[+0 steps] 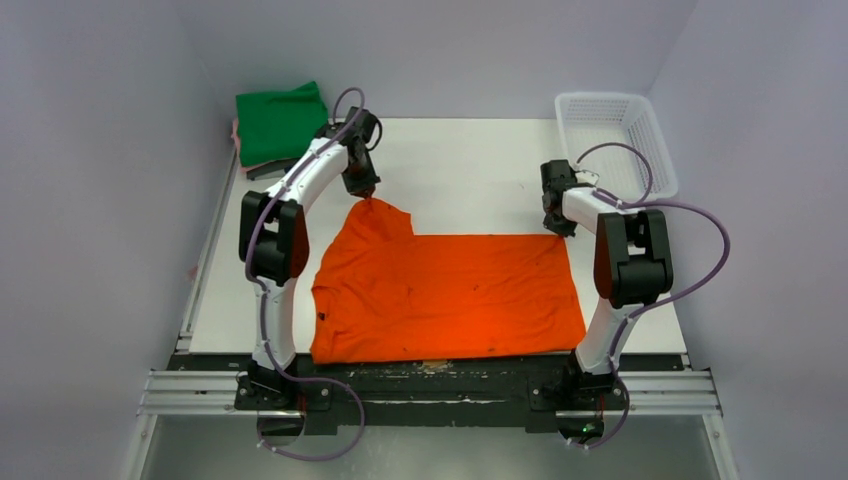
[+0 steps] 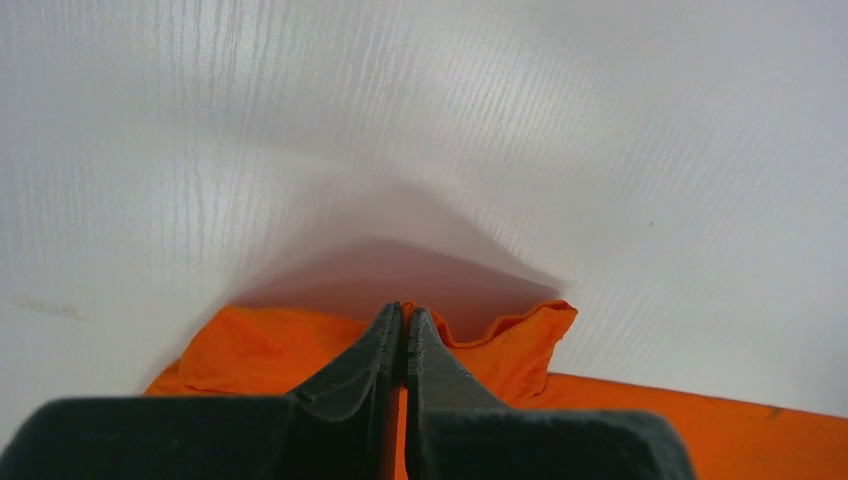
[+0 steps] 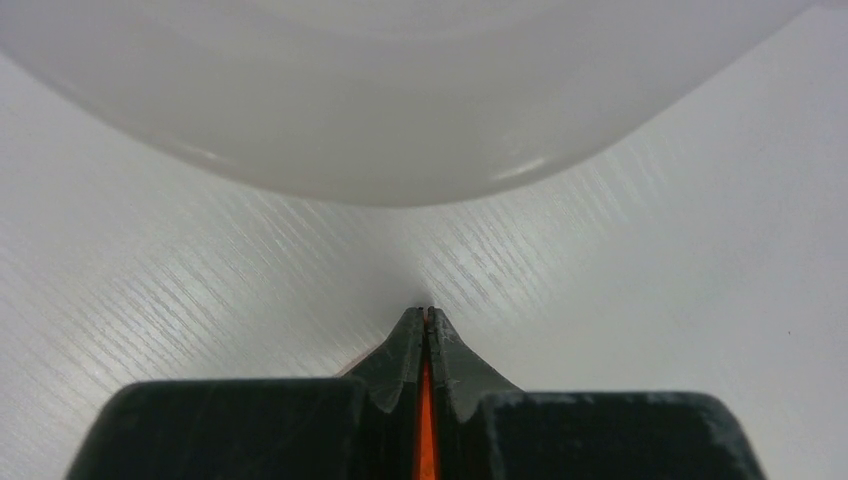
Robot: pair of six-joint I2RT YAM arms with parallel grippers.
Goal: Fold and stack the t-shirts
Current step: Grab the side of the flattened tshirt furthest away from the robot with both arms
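Observation:
The orange t-shirt (image 1: 445,295) lies spread across the near half of the table. My left gripper (image 1: 366,193) is shut on its far left corner, which is lifted into a peak; in the left wrist view the closed fingertips (image 2: 405,322) pinch orange fabric (image 2: 510,350). My right gripper (image 1: 561,229) is shut on the shirt's far right corner; the right wrist view shows orange cloth (image 3: 425,420) between the closed jaws (image 3: 427,313). A green t-shirt (image 1: 281,122) lies folded on a pink one (image 1: 237,140) at the far left corner. The dark blue t-shirt is not clearly in view.
A white mesh basket (image 1: 612,138) stands at the far right corner, just beyond the right gripper. The white table top (image 1: 470,170) lies between the folded stack and the basket. The black rail with the arm bases (image 1: 430,385) runs along the near edge.

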